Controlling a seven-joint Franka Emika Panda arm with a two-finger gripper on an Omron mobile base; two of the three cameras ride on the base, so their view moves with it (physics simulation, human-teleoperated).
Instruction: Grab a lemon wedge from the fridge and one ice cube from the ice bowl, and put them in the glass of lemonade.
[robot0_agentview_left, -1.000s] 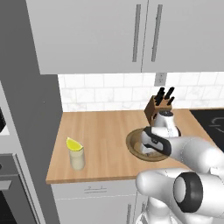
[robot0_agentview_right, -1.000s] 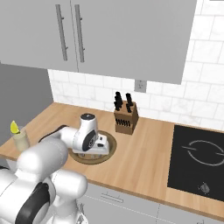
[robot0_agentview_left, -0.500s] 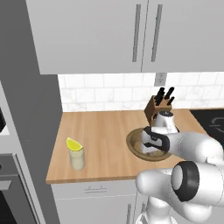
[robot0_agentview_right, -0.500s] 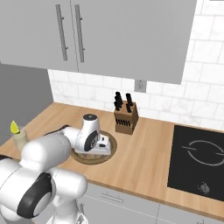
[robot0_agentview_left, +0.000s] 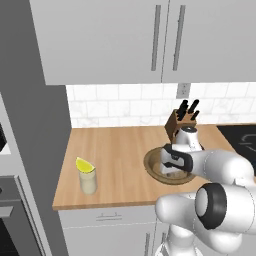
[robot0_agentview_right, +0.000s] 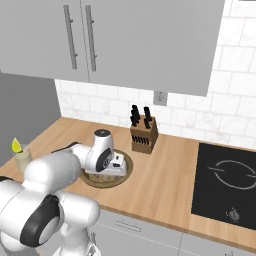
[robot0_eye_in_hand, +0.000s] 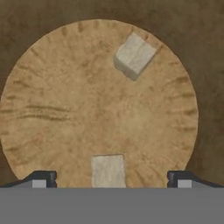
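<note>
The brown wooden ice bowl (robot0_agentview_left: 150, 162) (robot0_agentview_right: 100, 182) (robot0_eye_in_hand: 65, 109) sits mid-counter. My gripper (robot0_agentview_left: 172, 167) (robot0_agentview_right: 118, 170) (robot0_eye_in_hand: 111, 179) hangs low inside it, pointing down, jaws open wide. One ice cube (robot0_eye_in_hand: 108, 170) lies between my fingertips (robot0_eye_in_hand: 41, 178), untouched. A second cube (robot0_eye_in_hand: 134, 55) rests farther across the bowl. At the counter's left front stands the glass of lemonade (robot0_agentview_left: 88, 182) (robot0_agentview_right: 22, 160) with the yellow lemon wedge (robot0_agentview_left: 85, 165) (robot0_agentview_right: 17, 145) on top of it. The fridge is out of view.
A wooden knife block (robot0_agentview_left: 182, 120) (robot0_agentview_right: 143, 135) stands just behind the bowl by the tiled wall. A black cooktop (robot0_agentview_right: 225, 182) lies to the right. Grey wall cabinets (robot0_agentview_left: 150, 40) hang overhead. A tall dark grey panel (robot0_agentview_left: 35, 125) bounds the counter's left end.
My arm's elbow has lifted a little while the hand stays over the bowl, sinking slightly. The jaws stay open. Glass, wedge and bowl have not moved.
</note>
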